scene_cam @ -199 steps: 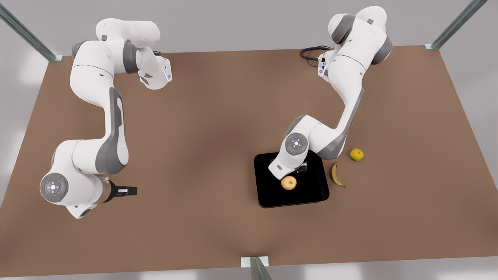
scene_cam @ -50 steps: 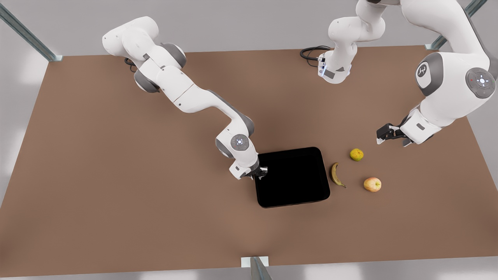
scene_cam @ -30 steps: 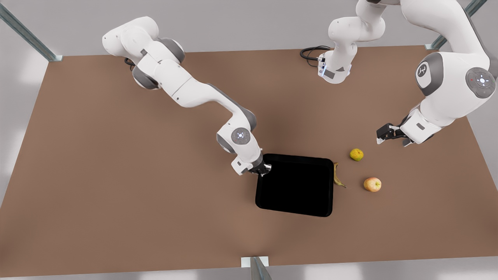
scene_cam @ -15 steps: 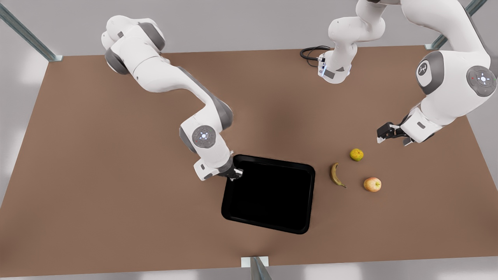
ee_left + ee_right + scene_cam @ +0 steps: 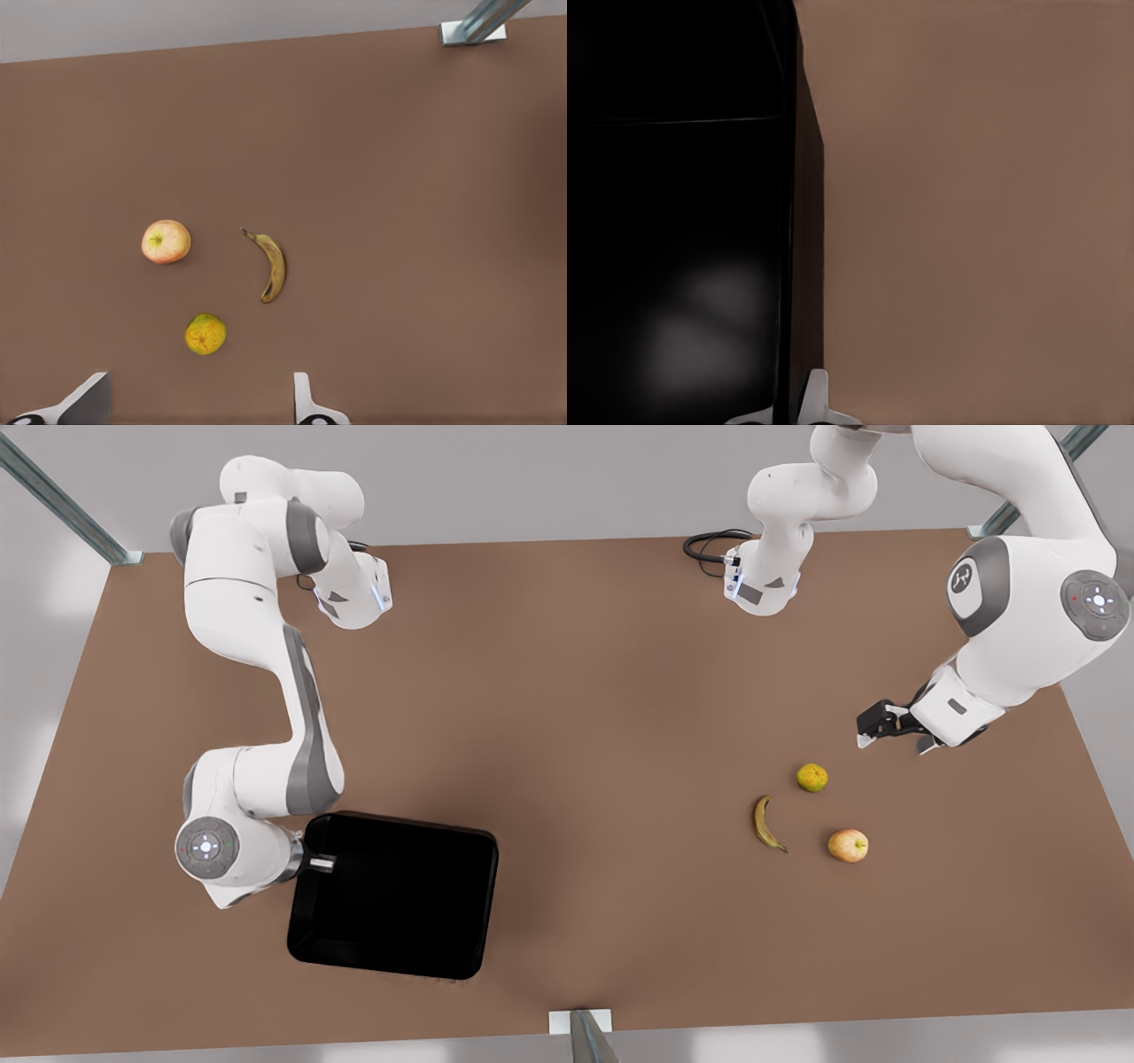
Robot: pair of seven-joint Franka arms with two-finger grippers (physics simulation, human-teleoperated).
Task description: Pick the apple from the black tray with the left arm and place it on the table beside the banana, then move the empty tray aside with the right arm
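The apple [image 5: 848, 845] [image 5: 166, 242] rests on the brown table [image 5: 567, 691], just to the front view's right of the banana [image 5: 767, 824] [image 5: 270, 268]. Above and beyond them hovers my left gripper [image 5: 873, 726] [image 5: 197, 396], open and holding nothing, its arm waiting. The black tray [image 5: 399, 899] [image 5: 673, 221], with nothing in it, is held up off the table near the table's front edge at the front view's left. My right gripper [image 5: 321, 862] [image 5: 788, 405] is shut on the tray's rim at its left side.
A yellow-green lumpy fruit [image 5: 811, 777] [image 5: 205, 334] sits just behind the banana and apple. A black cable loop [image 5: 709, 545] lies at the left arm's base. A metal bracket [image 5: 580, 1023] stands at the front edge, with posts at the back corners.
My right gripper has carried the tray from the table's middle far toward the front view's left and nearer the front edge. The fruits and the left arm have stayed put.
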